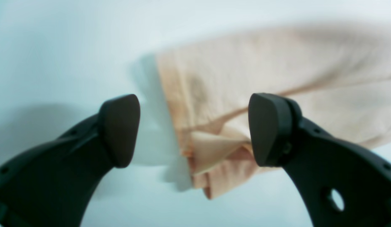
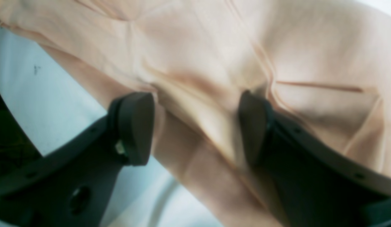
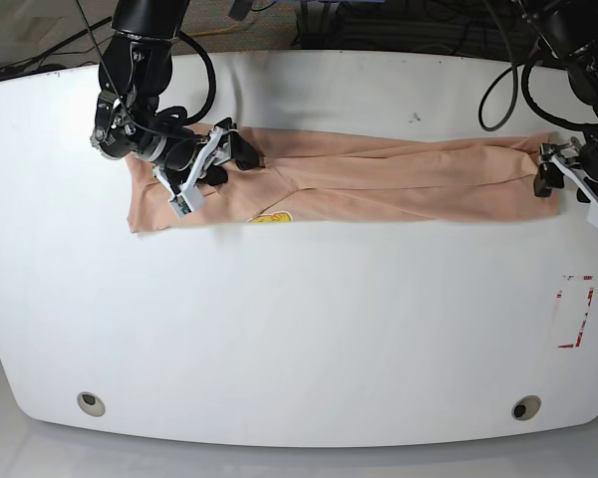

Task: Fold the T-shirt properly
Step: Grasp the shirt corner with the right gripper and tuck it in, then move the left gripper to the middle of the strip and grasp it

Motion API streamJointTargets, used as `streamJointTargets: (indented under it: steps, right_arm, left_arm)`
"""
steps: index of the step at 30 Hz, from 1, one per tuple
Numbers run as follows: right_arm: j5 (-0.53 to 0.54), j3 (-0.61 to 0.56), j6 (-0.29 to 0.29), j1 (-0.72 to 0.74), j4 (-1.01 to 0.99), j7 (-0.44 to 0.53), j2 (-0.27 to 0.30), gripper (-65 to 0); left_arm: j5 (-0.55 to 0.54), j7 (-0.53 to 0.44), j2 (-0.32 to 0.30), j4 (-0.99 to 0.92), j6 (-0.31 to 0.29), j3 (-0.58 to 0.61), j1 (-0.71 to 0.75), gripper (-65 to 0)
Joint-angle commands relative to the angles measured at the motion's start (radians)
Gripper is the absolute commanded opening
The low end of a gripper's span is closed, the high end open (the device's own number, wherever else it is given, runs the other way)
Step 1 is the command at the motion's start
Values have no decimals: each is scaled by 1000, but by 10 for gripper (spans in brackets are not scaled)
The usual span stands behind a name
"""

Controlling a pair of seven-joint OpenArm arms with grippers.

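The shirt (image 3: 379, 174) is lying across the far half of the white table (image 3: 299, 329) as one long narrow band, running pretty much from one arm to the other. You can just see a bit of yellow print (image 3: 270, 217) peeking out along its near edge, closer to the right arm's end.

The left gripper (image 1: 194, 129) sits at the band's end on the base view's right. Its jaws are spread wide with nothing pinched between them. In the wrist view the layered corner of the shirt (image 1: 214, 148) sits on the table in the gap, with one pad (image 1: 264, 129) well above the fabric and the other over bare table.

The right gripper (image 2: 195, 127) is at the other end, low over the cloth. Its jaws are apart too, with a raised ridge of fabric (image 2: 195, 104) running between them, but they aren't squeezing it. It's blurry, so I can't tell if the pads actually touch.
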Motion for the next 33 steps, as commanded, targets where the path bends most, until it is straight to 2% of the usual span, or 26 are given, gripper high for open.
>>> streamJointTargets:
  steps: [1,12,16,24,26,28,30,31,33]
  right_arm:
    - [-33,2,-10,-1,4,-31,16,-244]
    - [-31,2,-10,-3,4,-31,11,-244]
    - [-31,2,-10,-3,4,-31,9,-244]
    - [-31,2,-10,-1,4,-31,8,-274]
    - [-30,2,-10,-1,4,-31,8,-279]
    - [-30,2,-10,-1,4,-31,8,-279]
    - [-30,2,-10,-1,4,-31,8,-279]
    - [-30,2,-10,-1,4,-31,8,-279]
    - [-30,2,-10,-1,4,-31,6,-279]
  left_arm:
    - [-1,14,-17,-29,0,-41,-30,-146]
    - [-5,8,-14,-197,0,-44,-41,-144]
    - [-8,8,-14,-213,0,6,-39,-144]
    - [-10,13,35,-213,0,38,-33,-162]
    - [-10,13,50,-213,0,38,-33,-240]
    - [-8,13,59,-207,0,40,-33,-351]
    - [-8,14,59,-205,0,58,-33,-549]
    - [-8,14,59,-205,0,75,-33,-626]
    - [-10,14,59,-199,0,106,-31,-650]
